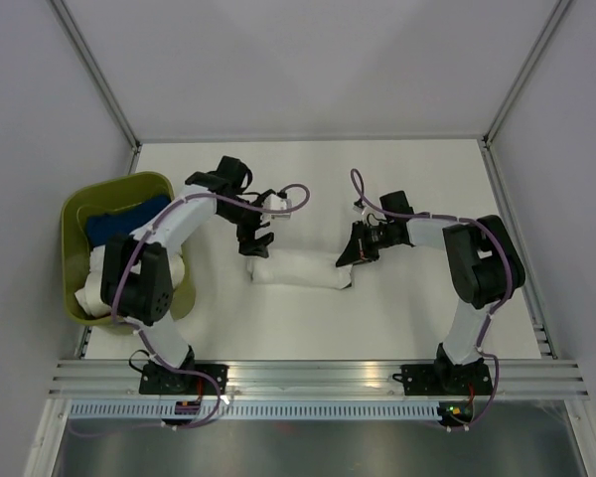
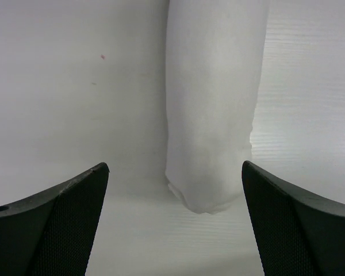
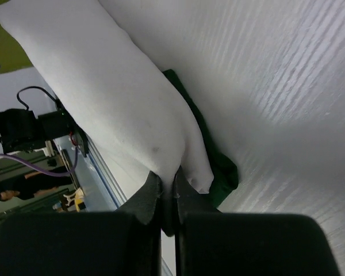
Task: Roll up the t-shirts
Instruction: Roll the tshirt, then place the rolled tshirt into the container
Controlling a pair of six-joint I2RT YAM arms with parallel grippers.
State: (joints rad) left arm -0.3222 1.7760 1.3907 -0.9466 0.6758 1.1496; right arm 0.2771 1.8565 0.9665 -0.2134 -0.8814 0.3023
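Left wrist: white t-shirt roll [image 2: 210, 103] between left pincer [image 2: 175, 165] tips.

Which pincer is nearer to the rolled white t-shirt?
Right. The right pincer, shut, touches the right end of the white t-shirt; the left pincer, open, hangs just off the other end, not touching.

In the right wrist view, the white rolled cloth shirt [image 3: 115, 98] covered all but a strip of the dark green cloth shirt [image 3: 220, 168]. The left wrist view cut that white shirt off at its top edge. Whether the right gripper [image 3: 168, 184] pinched cloth, I couldn't tell.
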